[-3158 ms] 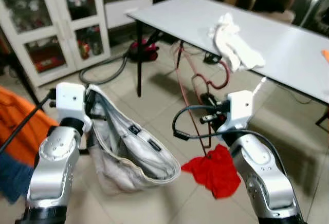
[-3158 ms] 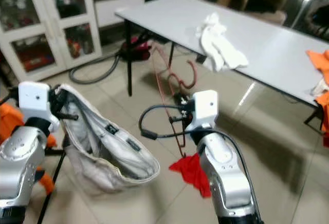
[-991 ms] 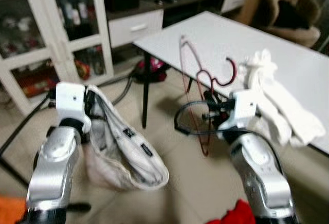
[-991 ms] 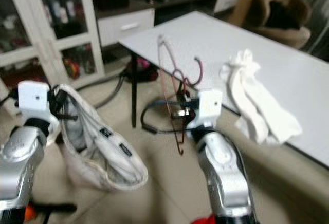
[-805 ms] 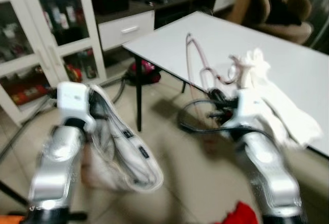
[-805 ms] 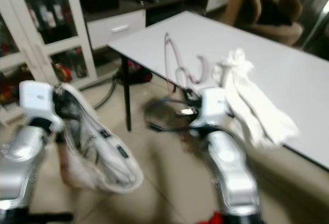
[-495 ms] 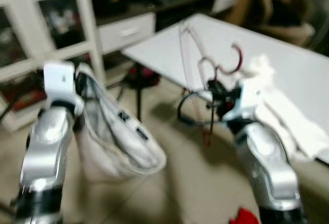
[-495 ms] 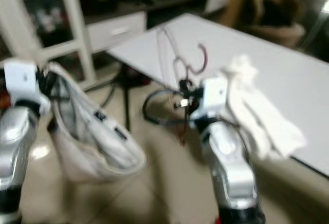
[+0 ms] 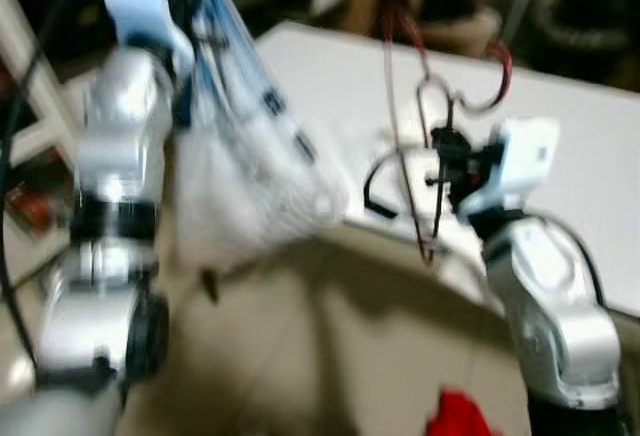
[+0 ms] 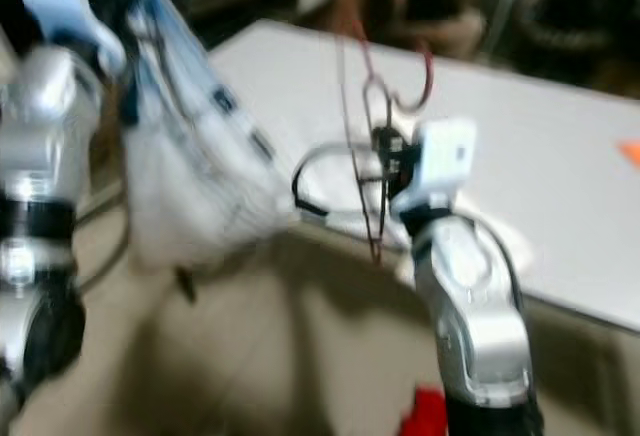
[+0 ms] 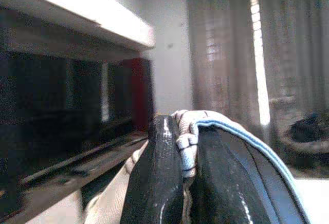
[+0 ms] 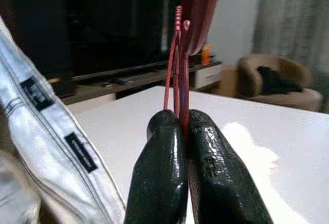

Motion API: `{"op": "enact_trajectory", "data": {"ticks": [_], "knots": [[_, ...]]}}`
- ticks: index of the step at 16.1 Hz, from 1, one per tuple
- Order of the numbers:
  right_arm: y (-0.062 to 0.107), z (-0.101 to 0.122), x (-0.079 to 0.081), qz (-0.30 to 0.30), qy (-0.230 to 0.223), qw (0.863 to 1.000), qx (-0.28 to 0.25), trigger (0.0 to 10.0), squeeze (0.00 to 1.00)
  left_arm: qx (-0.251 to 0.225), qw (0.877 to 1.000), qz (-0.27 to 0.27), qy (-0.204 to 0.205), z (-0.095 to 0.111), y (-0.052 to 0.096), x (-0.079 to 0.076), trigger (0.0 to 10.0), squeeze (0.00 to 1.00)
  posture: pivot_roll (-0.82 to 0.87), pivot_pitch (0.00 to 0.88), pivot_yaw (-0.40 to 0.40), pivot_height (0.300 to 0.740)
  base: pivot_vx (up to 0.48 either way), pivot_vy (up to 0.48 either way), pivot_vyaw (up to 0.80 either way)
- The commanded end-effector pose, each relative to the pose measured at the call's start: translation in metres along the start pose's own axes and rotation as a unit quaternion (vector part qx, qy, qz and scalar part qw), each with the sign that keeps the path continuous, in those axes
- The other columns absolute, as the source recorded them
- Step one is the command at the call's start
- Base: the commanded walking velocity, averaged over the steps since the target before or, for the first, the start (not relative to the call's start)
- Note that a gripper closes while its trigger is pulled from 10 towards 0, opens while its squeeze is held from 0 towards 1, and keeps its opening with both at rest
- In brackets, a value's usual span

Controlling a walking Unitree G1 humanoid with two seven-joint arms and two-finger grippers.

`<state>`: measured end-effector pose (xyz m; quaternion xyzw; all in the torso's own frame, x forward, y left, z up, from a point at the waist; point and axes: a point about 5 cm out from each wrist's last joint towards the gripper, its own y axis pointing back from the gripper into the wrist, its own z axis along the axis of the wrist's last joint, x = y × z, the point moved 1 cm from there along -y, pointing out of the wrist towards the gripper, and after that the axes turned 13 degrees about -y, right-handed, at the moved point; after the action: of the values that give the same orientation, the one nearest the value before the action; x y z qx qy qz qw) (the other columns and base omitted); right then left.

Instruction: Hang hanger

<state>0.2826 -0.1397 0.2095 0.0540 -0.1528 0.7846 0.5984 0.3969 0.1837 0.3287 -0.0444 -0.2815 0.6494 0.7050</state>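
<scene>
I've got right pincer (image 12: 182,131) pinching the red hanger (image 9: 425,146), left pincer (image 11: 186,147) clamping the garment (image 9: 245,146); blurred view, hanger could snag the surface (image 9: 590,196).

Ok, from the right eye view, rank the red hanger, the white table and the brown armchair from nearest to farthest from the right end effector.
1. red hanger: pinched in the right end effector, its hook rising above it.
2. white table: just beyond and beneath the end effector, spreading to the robot's right.
3. brown armchair: behind the table's far edge, at the top of the view, blurred.
</scene>
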Motion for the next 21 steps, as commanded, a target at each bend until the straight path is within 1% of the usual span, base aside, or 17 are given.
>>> {"op": "enact_trajectory", "data": {"ticks": [1,2,3,5,6,7,10,11,12,13,14,15,16,17,18,20,21], "knots": [[0.001,0.007,-0.005,-0.009,0.002,1.0,-0.007,10.0,0.0,-0.084,0.996,-0.008,-0.014,0.044,-0.018,-0.002,10.0,0.0,-0.14,0.0,0.004,0.74,0.465,0.0,-0.8],[-0.001,0.008,-0.001,0.003,0.0,1.0,-0.008,10.0,0.0,-0.108,0.994,0.002,-0.035,0.073,-0.039,0.009,10.0,0.0,-0.14,0.0,0.008,0.74,0.465,0.0,-0.8],[-0.002,0.009,0.002,0.01,0.0,1.0,-0.007,10.0,0.0,-0.117,0.992,0.011,-0.049,0.091,-0.048,0.015,10.0,0.0,-0.14,0.0,0.009,0.74,0.461,0.0,-0.8],[-0.002,0.01,0.005,0.016,-0.001,1.0,-0.009,10.0,0.0,-0.125,0.991,0.021,-0.042,0.106,-0.054,0.022,10.0,0.0,-0.14,0.0,0.013,0.74,0.459,0.0,-0.8],[-0.001,0.012,0.008,0.02,-0.005,1.0,-0.01,10.0,0.0,-0.134,0.989,0.038,-0.048,0.119,-0.058,0.03,10.0,0.0,-0.15,0.0,0.022,0.74,0.454,0.0,-0.8],[0.001,0.012,0.012,0.028,-0.008,1.0,-0.009,10.0,0.0,-0.134,0.986,0.054,-0.077,0.127,-0.06,0.037,10.0,0.0,-0.16,0.0,0.028,0.74,0.435,0.0,-0.8],[0.004,0.005,0.02,0.055,-0.019,0.998,0.014,10.0,0.0,-0.054,0.99,0.03,-0.13,0.093,-0.062,0.025,10.0,0.0,-0.15,0.0,0.029,0.74,0.111,0.0,-0.49],[0.012,-0.009,0.033,0.117,-0.015,0.99,0.075,10.0,0.0,0.055,0.976,-0.025,-0.21,0.036,-0.054,0.004,10.0,0.0,-0.16,0.0,0.028,0.74,0.0,0.0,0.0],[0.017,-0.012,0.035,0.131,-0.006,0.987,0.092,10.0,0.0,0.096,0.963,-0.052,-0.246,0.008,-0.046,-0.005,10.0,0.0,-0.16,0.0,0.026,0.74,0.0,0.0,0.0],[0.018,-0.013,0.031,0.118,-0.005,0.989,0.092,10.0,0.0,0.126,0.952,-0.063,-0.272,-0.015,-0.037,-0.01,10.0,0.0,-0.16,0.0,0.022,0.74,0.0,0.0,0.0],[0.018,-0.013,0.03,0.113,-0.004,0.989,0.091,10.0,0.0,0.142,0.949,-0.073,-0.271,-0.025,-0.033,-0.013,10.0,0.0,-0.16,0.0,0.022,0.74,0.0,0.0,0.0],[0.019,-0.012,0.028,0.111,-0.005,0.99,0.09,10.0,0.0,0.166,0.95,-0.1,-0.245,-0.043,-0.024,-0.021,10.0,0.0,-0.16,0.0,0.024,0.74,0.0,0.0,0.0],[0.02,-0.011,0.029,0.116,-0.005,0.989,0.091,10.0,0.0,0.204,0.94,-0.157,-0.224,-0.066,-0.01,-0.033,10.0,0.0,-0.16,0.0,0.025,0.74,0.0,0.0,0.0],[0.021,-0.011,0.029,0.122,-0.004,0.988,0.095,10.0,0.0,0.225,0.936,-0.185,-0.196,-0.076,-0.003,-0.037,10.0,0.0,-0.16,0.0,0.027,0.74,0.0,0.0,0.0],[0.022,-0.011,0.029,0.123,-0.003,0.988,0.098,10.0,0.0,0.247,0.931,-0.213,-0.167,-0.084,0.004,-0.037,10.0,1.0,-0.16,0.0,0.026,0.74,0.0,0.0,0.0],[0.023,-0.011,0.03,0.124,-0.006,0.987,0.1,10.0,0.0,0.285,0.914,-0.253,-0.138,-0.098,0.017,-0.032,10.0,1.0,-0.15,0.0,0.025,0.74,0.0,0.0,0.0],[0.024,-0.012,0.03,0.126,-0.006,0.987,0.102,10.0,0.0,0.311,0.897,-0.286,-0.133,-0.106,0.027,-0.024,10.0,1.0,-0.15,0.0,0.025,0.74,0.0,0.0,0.0]]}}
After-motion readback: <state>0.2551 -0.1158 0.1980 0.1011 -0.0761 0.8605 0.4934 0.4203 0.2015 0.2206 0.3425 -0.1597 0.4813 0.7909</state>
